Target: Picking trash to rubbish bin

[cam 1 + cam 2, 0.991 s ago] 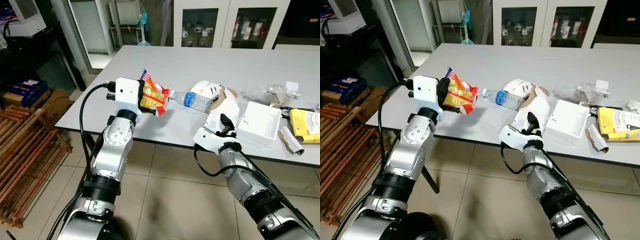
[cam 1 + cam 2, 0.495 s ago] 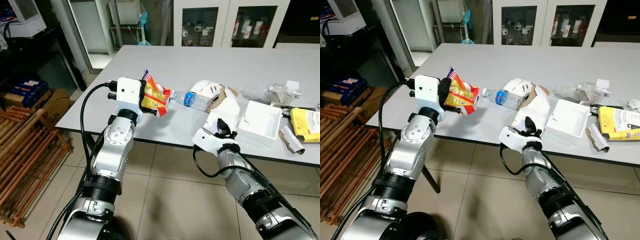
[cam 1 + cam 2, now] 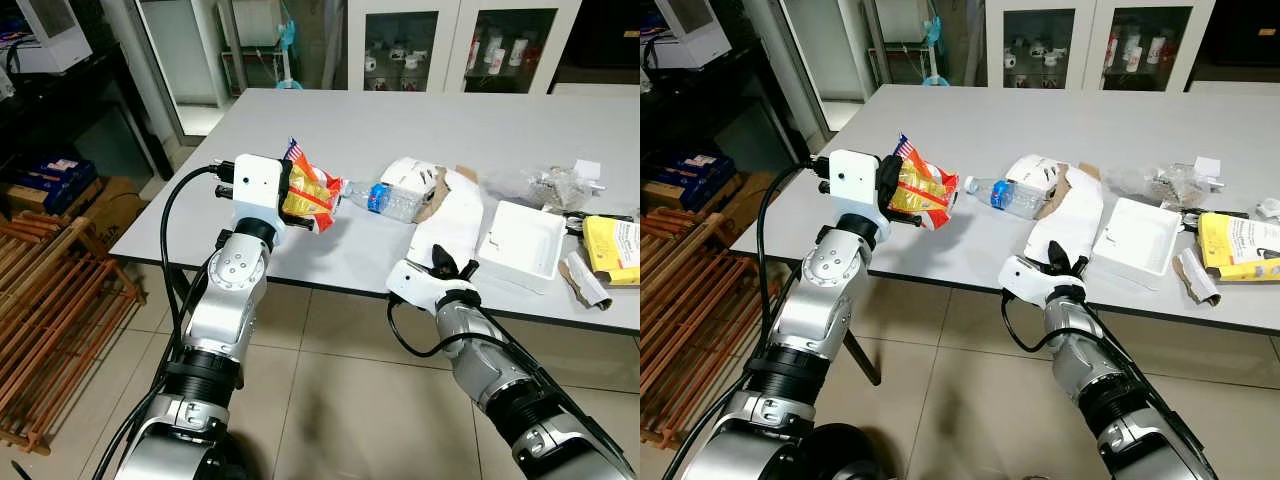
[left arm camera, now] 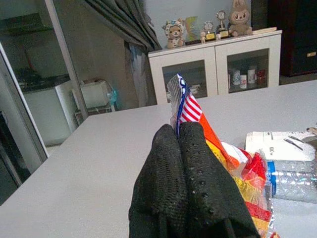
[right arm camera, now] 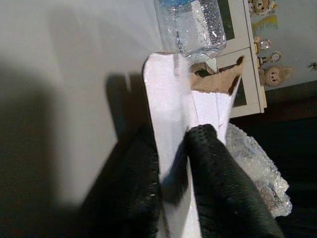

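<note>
Centre-left of frame: snack wrapper [image 3: 308,192] is pinched by left gripper [image 3: 290,192], fingers closed tight, and held clear above the table [image 3: 300,120] edge, prob. for carrying to a bin. Centre: water bottle [image 3: 388,200] lies just beyond. Centre-right: white card piece [image 3: 450,222] is clamped in right gripper [image 3: 444,265]. Right: white tray [image 3: 522,243], yellow packet [image 3: 612,246] lie nearby; no bin in sight.
</note>
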`<state>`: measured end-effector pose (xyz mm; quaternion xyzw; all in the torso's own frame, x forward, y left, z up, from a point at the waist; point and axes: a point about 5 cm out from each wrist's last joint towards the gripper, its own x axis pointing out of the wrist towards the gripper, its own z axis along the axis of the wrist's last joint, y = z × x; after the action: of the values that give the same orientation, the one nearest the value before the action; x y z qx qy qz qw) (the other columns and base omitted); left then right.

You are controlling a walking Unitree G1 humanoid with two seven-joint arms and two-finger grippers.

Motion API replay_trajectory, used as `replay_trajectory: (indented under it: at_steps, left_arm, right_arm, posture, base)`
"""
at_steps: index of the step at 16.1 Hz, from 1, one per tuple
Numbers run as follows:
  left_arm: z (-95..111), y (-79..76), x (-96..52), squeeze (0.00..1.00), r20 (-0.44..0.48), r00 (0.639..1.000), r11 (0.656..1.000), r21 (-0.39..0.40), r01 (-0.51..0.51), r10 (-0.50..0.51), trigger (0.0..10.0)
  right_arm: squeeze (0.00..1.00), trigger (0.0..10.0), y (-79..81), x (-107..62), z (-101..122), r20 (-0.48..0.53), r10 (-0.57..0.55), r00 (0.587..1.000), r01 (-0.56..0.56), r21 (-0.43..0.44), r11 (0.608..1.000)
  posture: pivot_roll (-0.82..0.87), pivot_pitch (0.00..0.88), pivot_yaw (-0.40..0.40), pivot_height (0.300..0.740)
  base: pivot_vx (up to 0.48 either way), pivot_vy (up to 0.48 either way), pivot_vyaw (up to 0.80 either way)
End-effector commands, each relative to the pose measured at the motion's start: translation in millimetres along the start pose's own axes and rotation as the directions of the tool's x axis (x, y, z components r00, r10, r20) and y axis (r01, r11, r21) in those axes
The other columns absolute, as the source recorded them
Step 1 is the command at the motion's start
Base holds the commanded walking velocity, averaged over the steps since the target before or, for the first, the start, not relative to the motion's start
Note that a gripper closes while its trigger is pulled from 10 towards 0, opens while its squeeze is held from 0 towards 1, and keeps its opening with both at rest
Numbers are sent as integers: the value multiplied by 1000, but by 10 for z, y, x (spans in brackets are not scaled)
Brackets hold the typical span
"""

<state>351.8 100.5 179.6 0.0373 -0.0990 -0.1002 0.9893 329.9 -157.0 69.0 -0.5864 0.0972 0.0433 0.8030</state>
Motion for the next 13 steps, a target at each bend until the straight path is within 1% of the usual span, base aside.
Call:
replay_trajectory:
  at_steps: [1,8,9,10,11,12,13]
  left_arm:
    - [82,24,25,0,22,1000,1000,22,-4,3,10000]
    - [70,15,14,0,18,1000,1000,25,3,-4,10000]
    - [71,9,13,0,18,1000,1000,23,6,-6,10000]
    - [72,7,14,0,20,1000,1000,21,7,-7,10000]
    - [72,7,15,0,20,1000,1000,19,6,-7,10000]
    - [67,4,11,0,21,1000,1000,16,6,-6,10000]
    - [55,0,4,0,21,1000,1000,11,9,-9,10000]
  right_arm:
    - [0,0,-17,17,44,11,-3,1000,3,17,1000]
    - [0,0,-33,9,50,15,-23,1000,23,26,999]
    - [0,0,-90,17,55,15,-63,998,62,39,997]
    - [0,6784,-192,28,71,22,-132,991,130,72,989]
    - [0,10000,-309,33,82,13,-207,978,203,139,969]
    - [0,10000,-472,24,97,7,-311,950,300,242,923]
    - [0,10000,-628,1,114,10,-407,913,381,329,864]
  posture:
    - [8,4,116,740]
    - [8,7,123,740]
    - [12,7,122,740]
    - [12,6,122,740]
    - [12,6,122,740]
    - [12,5,122,740]
    - [10,5,123,740]
  base:
    - [0,0,0]
    - [0,0,0]
    - [0,0,0]
    - [0,0,0]
    - [0,0,0]
    - [0,0,0]
    - [0,0,0]
